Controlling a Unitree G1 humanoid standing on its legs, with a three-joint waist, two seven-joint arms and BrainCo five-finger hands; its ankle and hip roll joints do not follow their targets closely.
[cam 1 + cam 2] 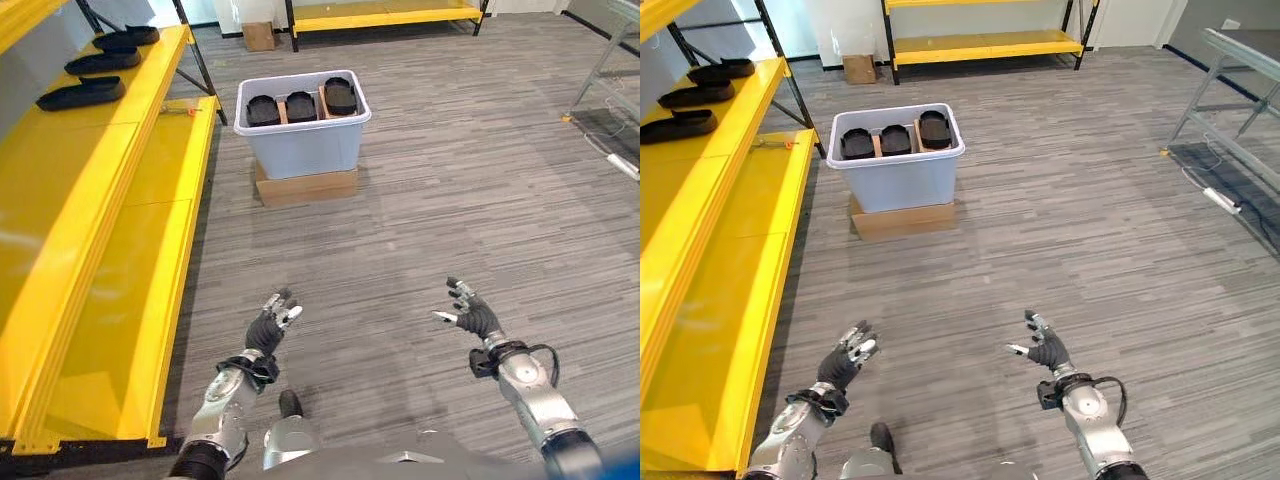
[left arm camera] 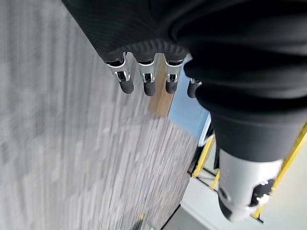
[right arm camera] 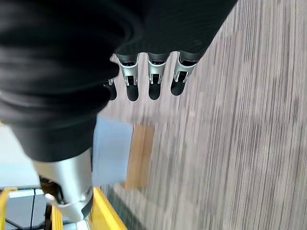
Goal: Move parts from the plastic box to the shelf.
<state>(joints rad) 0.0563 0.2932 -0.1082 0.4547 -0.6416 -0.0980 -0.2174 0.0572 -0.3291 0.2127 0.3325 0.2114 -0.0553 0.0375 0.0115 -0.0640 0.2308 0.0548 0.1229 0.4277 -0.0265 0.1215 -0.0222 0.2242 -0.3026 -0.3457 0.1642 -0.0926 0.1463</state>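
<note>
A pale blue plastic box stands on a flat cardboard box on the floor ahead. Three black parts lie side by side in it. Three more black parts rest on the yellow shelf at the left. My left hand and right hand hover well above the carpet, well short of the box, both open with relaxed fingers and holding nothing. The right hand's fingers point toward the box.
Grey striped carpet lies between me and the box. Another yellow shelf runs along the far wall with a small cardboard box beside it. A metal rack stands at the right.
</note>
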